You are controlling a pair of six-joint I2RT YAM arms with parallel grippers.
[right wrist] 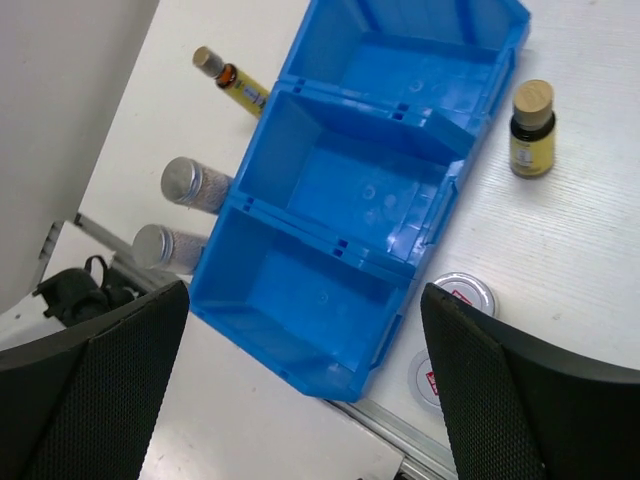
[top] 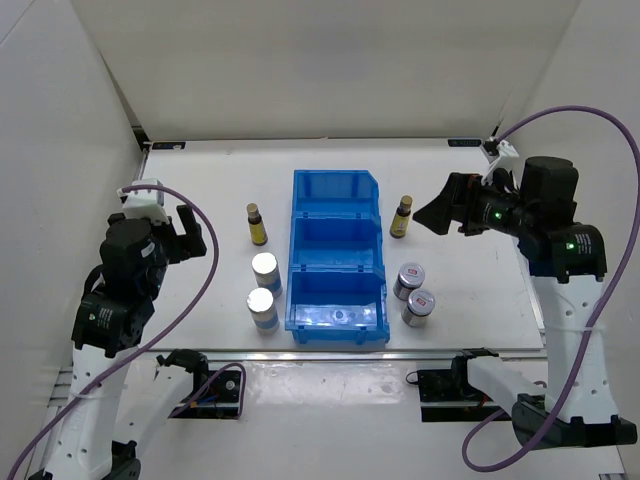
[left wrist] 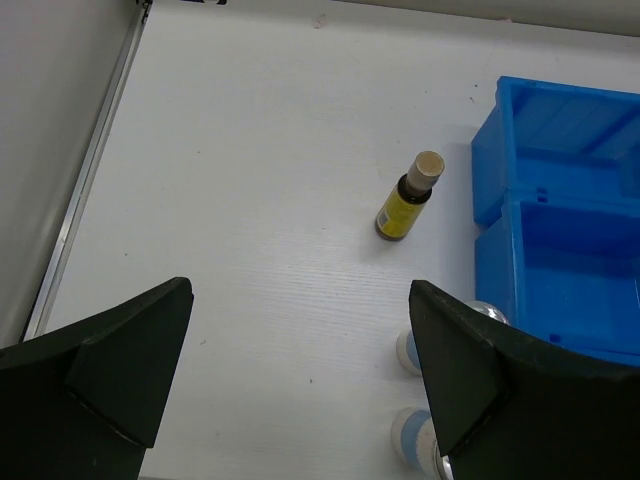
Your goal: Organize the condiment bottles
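You've sorted nothing: both pairs of jaws gape empty, six small condiment bottles standing ahead of them outside the blue plastic three-compartment bin.

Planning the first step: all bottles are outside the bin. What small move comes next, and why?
Probably lower the open right gripper toward the right dark-brown bottle: it stands upright, apart from the blue bin, straight ahead of that gripper.

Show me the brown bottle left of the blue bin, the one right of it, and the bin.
Left brown bottle [left wrist: 400,213], left wrist view, yellow label.
Right brown bottle [right wrist: 530,152], right wrist view, yellow label.
Blue bin [top: 338,334], top view, near front wall.
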